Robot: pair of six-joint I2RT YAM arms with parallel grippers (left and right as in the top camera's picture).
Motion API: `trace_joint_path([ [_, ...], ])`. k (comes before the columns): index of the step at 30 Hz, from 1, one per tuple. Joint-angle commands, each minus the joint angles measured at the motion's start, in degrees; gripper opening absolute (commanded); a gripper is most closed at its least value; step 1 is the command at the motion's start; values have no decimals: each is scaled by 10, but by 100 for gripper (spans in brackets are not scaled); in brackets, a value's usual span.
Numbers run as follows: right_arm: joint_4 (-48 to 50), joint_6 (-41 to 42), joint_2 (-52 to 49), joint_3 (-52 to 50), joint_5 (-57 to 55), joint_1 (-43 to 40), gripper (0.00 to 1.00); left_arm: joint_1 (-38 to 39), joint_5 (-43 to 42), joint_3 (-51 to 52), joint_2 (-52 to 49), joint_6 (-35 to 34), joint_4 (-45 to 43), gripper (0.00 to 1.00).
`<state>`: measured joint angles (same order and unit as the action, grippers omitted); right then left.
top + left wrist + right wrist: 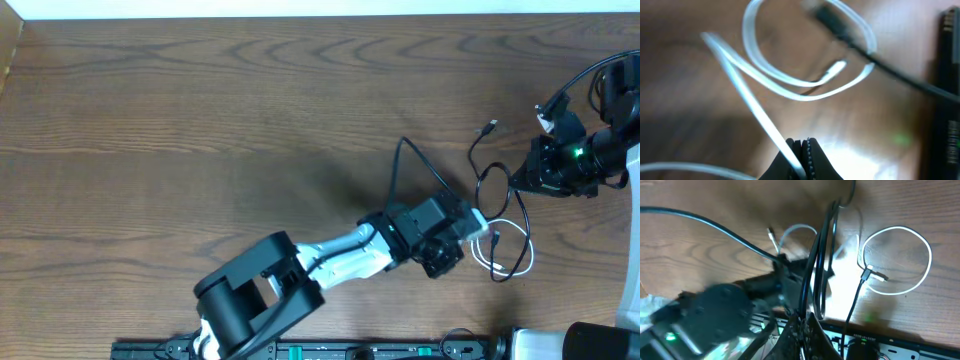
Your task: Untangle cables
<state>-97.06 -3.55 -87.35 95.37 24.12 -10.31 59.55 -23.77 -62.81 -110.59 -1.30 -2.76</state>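
Tabletop (150, 120): white cable (751, 102) pinched, apparently, in left gripper (803, 150).

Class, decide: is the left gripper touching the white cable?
Touching. The left wrist view shows the white cable running down into the left gripper, pinched between its shut jaws.

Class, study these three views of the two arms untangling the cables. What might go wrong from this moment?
1. The left claw is shut on the white cable, whose loop crosses the black cable; pulling may tighten the tangle rather than free it.
2. The black plug lies inside the white loop, so it might snag there when the right claw, shut on the black cable, pulls.
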Motion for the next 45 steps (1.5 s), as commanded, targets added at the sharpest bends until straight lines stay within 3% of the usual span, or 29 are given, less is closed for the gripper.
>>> trace_joint_path([
  [1, 2, -2, 5, -1, 2, 1, 1, -43, 66, -3, 74, 3, 23, 7],
  [7, 24, -2, 5, -1, 15, 1, 1, -129, 70, -3, 161, -16, 77, 8],
  [11, 90, 5, 5, 14, 42, 1, 1, -188, 70, -3, 182, -27, 151, 7],
  [19, 269, 148, 5, 96, 16, -79, 1, -273, 70, -3, 192, -27, 280, 7],
  [28, 357, 259, 4, 133, -61, -245, 1, -314, 75, -3, 233, -26, 290, 7],
  [33, 345, 253, -3, 133, -55, -311, 1, -314, 97, -3, 252, -26, 291, 7],
  [36, 323, 202, -14, 132, -16, -302, 1, -314, 119, -3, 261, -27, 289, 8],
  [41, 265, 117, -42, 132, -17, -237, 34, -323, 144, -11, 295, -50, 287, 7],
  [45, 221, 55, -77, 132, -17, -188, 49, -344, 144, -12, 337, -91, 287, 8],
])
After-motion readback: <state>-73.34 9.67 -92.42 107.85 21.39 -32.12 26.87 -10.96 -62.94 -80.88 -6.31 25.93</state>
